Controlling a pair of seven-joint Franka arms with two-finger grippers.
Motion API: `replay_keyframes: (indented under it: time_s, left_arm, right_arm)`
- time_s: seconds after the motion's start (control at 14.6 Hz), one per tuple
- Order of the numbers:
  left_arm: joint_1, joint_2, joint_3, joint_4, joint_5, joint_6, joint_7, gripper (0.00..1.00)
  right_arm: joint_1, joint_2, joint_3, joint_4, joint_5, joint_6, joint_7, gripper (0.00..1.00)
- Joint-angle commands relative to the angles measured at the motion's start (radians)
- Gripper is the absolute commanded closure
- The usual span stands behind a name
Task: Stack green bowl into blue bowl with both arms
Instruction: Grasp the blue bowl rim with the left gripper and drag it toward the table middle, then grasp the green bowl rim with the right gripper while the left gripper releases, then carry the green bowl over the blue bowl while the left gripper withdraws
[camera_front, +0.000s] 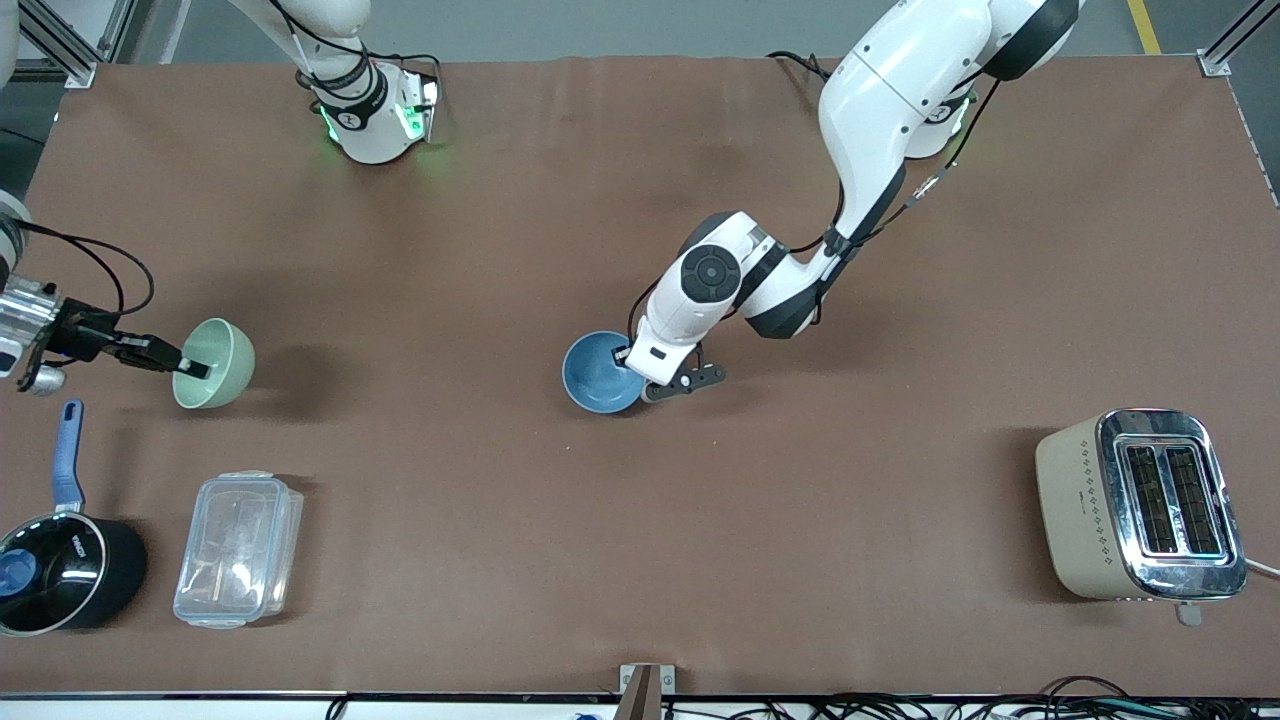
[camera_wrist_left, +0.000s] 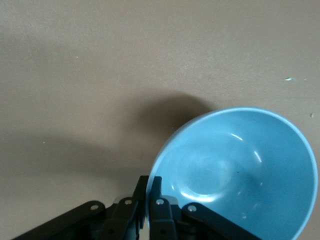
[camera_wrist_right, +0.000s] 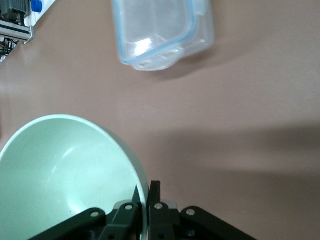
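Note:
The blue bowl (camera_front: 597, 372) is near the middle of the table, upright, with its rim pinched by my left gripper (camera_front: 640, 378). In the left wrist view the bowl (camera_wrist_left: 240, 165) shows its light blue inside, and the gripper (camera_wrist_left: 149, 189) has one finger inside the rim and one outside. The green bowl (camera_front: 218, 362) is toward the right arm's end of the table, tilted on its side, held at the rim by my right gripper (camera_front: 192, 366). In the right wrist view the gripper (camera_wrist_right: 146, 194) is shut on the bowl's (camera_wrist_right: 65, 170) rim.
A clear plastic lidded box (camera_front: 238, 548) lies nearer the front camera than the green bowl; it also shows in the right wrist view (camera_wrist_right: 162, 31). A black pot with a blue handle (camera_front: 60, 560) stands beside it. A beige toaster (camera_front: 1140, 505) stands toward the left arm's end.

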Motion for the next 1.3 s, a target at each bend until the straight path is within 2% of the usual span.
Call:
replay_keyframes:
  time_s: [0.0,0.07,0.14,0.2,0.27,0.34,0.48,0.61,0.89,1.09,1.23]
  left_arm:
    - [-0.015,0.021,0.01,0.026,0.02,0.006,-0.022,0.91]
    - [-0.017,0.022,0.013,0.026,0.018,0.006,-0.022,0.86]
    - [-0.015,0.021,0.013,0.024,0.018,0.006,-0.024,0.74]
    - [-0.012,0.018,0.014,0.024,0.018,0.006,-0.025,0.49]
    - [-0.009,0.007,0.017,0.024,0.018,0.004,-0.024,0.08]
    - [-0.005,-0.01,0.025,0.026,0.02,0.003,-0.024,0.0]
    - [0.003,-0.074,0.062,0.024,0.021,-0.019,-0.018,0.0]
    - [0.024,-0.158,0.112,0.024,0.021,-0.094,-0.004,0.0]
    - [0.156,-0.322,0.119,0.023,0.021,-0.235,0.013,0.0]
    - [0.264,-0.439,0.119,0.024,0.021,-0.38,0.169,0.0]
    - [0.343,-0.514,0.116,0.024,0.021,-0.469,0.315,0.0]
  right_arm:
    - [0.065,-0.093,-0.004,-0.039,-0.058,0.008,0.13,0.97]
    - [0.085,-0.116,-0.003,-0.036,-0.093,0.019,0.179,0.97]
    - [0.123,-0.145,-0.001,-0.039,-0.136,0.048,0.233,0.97]
    - [0.156,-0.159,-0.001,-0.04,-0.159,0.059,0.288,0.97]
    - [0.18,-0.166,-0.001,-0.04,-0.166,0.06,0.325,0.97]
    - [0.209,-0.174,-0.001,-0.04,-0.167,0.066,0.355,0.96]
    - [0.278,-0.194,0.0,-0.043,-0.17,0.094,0.455,0.96]
    - [0.375,-0.202,0.0,-0.048,-0.213,0.131,0.583,0.97]
    - [0.596,-0.21,0.002,-0.109,-0.235,0.29,0.828,0.97]
    - [0.754,-0.197,0.002,-0.152,-0.242,0.46,1.011,0.97]
    - [0.843,-0.144,0.002,-0.169,-0.242,0.558,1.104,0.97]
